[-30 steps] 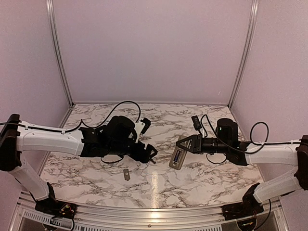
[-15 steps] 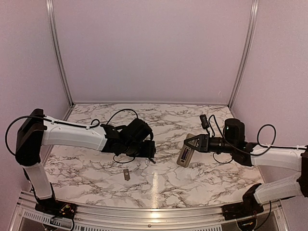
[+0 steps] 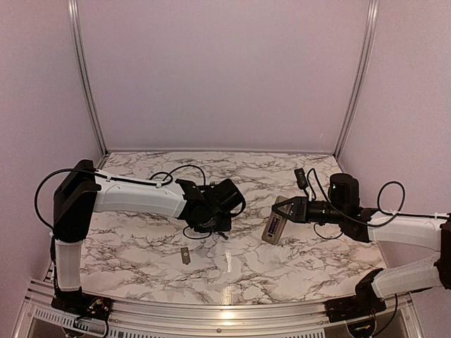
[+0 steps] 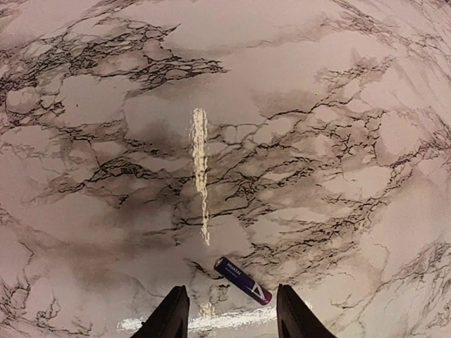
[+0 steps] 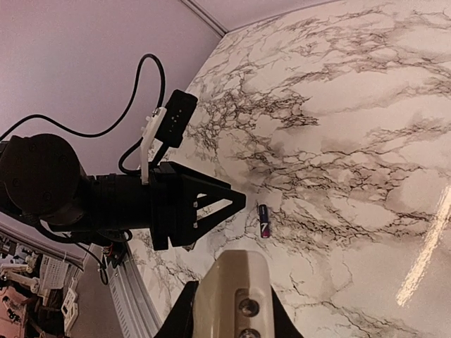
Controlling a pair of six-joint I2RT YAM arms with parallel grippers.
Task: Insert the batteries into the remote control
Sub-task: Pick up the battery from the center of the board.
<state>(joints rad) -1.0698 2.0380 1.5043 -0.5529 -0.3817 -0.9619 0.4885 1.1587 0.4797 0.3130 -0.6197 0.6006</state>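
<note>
Remote control (image 3: 273,229), slim tan-grey slab: tilted, right of centre, pinched at one end by the right gripper (image 3: 284,211).
Left gripper (image 4: 230,303): dark fingers spread above a purple cylindrical battery (image 4: 243,280) lying on the glossy veined marble table (image 3: 141,246).

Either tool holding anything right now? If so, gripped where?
Right tool holds the remote control by its broad faces near one end. Left tool is open and empty; a battery lies on the table beneath it.
</note>
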